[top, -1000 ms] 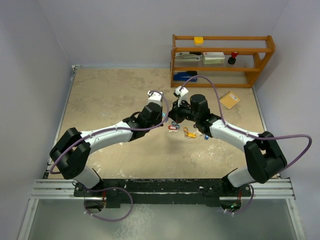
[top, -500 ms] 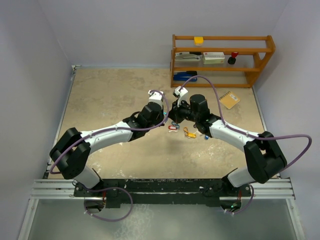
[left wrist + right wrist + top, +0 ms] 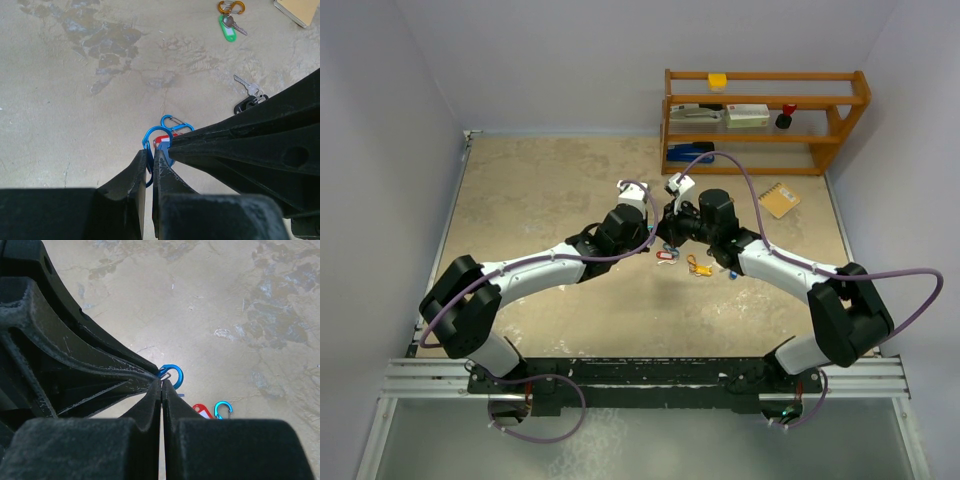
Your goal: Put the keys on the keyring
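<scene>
My left pincer (image 3: 150, 156) is closed on a blue metal ring-shaped clip (image 3: 148, 141). My right pincer (image 3: 161, 386) is pressed shut, its tips meeting the left tips at that clip; I cannot tell what it grips. A red plastic key tag (image 3: 162, 141) shows just past the clip, beside a second blue clip (image 3: 176, 123). On the beige mottled worktop (image 3: 75, 120), a black-tagged key (image 3: 246, 104) lies near. A green-tagged key (image 3: 229, 27) lies well apart, next to an orange clip (image 3: 231, 7).

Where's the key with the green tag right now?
The green-tagged key lies on the table, top right of the left wrist view, just below the orange clip and left of the notepad.
</scene>
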